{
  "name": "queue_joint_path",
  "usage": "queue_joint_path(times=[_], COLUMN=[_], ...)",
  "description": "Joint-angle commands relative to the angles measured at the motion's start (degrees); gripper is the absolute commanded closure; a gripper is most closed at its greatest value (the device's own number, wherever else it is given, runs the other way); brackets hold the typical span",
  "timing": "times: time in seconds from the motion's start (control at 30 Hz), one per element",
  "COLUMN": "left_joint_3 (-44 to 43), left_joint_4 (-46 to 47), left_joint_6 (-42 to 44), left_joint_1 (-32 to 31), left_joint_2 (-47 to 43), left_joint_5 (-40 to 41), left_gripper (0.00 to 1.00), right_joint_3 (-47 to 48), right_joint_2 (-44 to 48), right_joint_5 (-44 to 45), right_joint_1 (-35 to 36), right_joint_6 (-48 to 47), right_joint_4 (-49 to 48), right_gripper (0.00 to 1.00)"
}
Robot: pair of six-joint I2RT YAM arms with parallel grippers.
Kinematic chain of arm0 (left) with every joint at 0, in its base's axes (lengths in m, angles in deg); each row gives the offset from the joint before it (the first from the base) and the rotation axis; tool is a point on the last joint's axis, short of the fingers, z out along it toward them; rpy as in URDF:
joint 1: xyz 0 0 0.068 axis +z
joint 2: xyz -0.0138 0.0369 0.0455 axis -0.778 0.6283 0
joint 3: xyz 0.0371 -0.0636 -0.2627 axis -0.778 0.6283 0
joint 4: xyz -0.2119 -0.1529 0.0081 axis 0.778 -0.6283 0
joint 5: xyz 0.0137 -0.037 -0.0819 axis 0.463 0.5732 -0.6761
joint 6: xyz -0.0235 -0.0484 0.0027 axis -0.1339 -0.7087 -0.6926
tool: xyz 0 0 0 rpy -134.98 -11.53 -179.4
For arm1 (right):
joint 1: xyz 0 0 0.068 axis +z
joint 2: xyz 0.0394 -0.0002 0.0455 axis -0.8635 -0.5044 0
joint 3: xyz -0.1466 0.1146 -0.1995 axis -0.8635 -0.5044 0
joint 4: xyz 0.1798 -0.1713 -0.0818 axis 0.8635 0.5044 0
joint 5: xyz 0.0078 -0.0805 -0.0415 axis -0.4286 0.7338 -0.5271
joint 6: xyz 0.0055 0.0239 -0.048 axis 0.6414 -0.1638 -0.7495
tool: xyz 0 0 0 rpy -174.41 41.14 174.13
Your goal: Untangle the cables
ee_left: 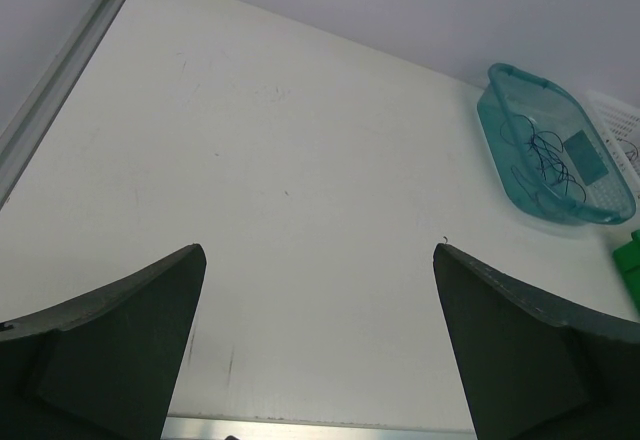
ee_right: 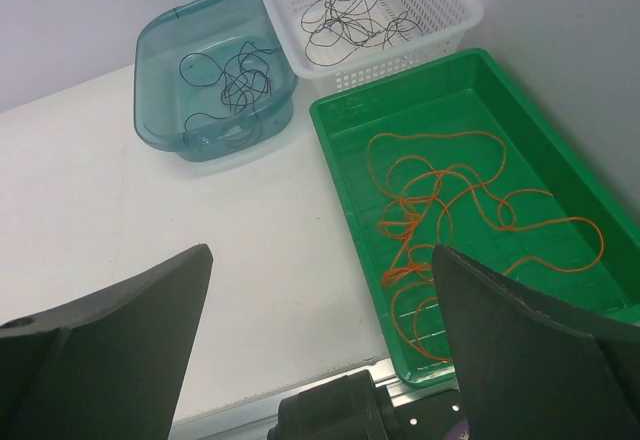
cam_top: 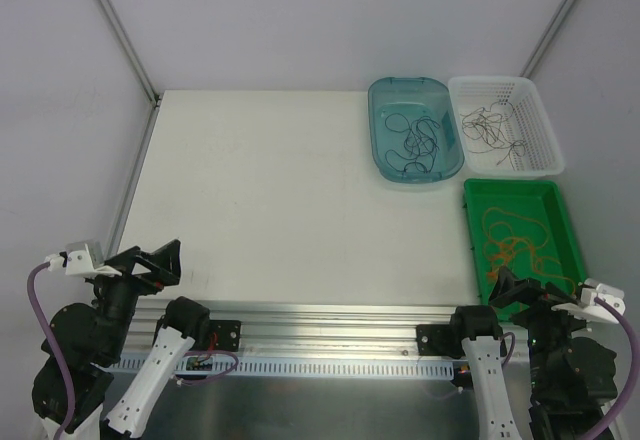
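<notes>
Three containers at the right of the table (cam_top: 260,200) hold all the cables. The orange cables (cam_top: 515,240) lie in the green tray (cam_top: 510,186), dark cables (cam_top: 415,140) in the teal tub (cam_top: 375,130), and black cables (cam_top: 490,125) in the white basket (cam_top: 490,82).

The right claw (cam_top: 525,288) hangs at the tray's near end, with its jaws spread wide and nothing between them. In the top view the orange strands sit at 12 o'clock from it, just beyond the fingertips. In its own wrist view they fall at about 1 o'clock. The tray's long axis runs from 6 to 12 o'clock, in line with the right arm's reach.

The left claw (cam_top: 150,260) is equally wide open and empty. It sits well apart from every strand, with the tub off at about 2 o'clock. The right arm is therefore clearly the nearer one. The orange loops cross one another, so any pull there probably starts from a free outer loop.
</notes>
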Motion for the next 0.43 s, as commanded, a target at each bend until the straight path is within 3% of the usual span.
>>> queue_joint_path(times=[0.0,0.4], left_joint_3=[0.2,0.5], left_joint_4=[0.4,0.4], left_joint_6=[-0.4,-0.6], left_joint_1=[0.4,0.4], left_joint_2=[-9.6,-9.6], left_joint_5=[1.3,1.8], left_gripper=[0.01,0.01], right_joint_3=[-0.1,0.2], right_joint_2=[11.0,11.0], right_joint_5=[0.9,1.1], right_joint_1=[0.4,0.3], right_joint_6=[-0.5,-0.6], right_joint_4=[-0.1,0.5], right_gripper=[0.03,0.03])
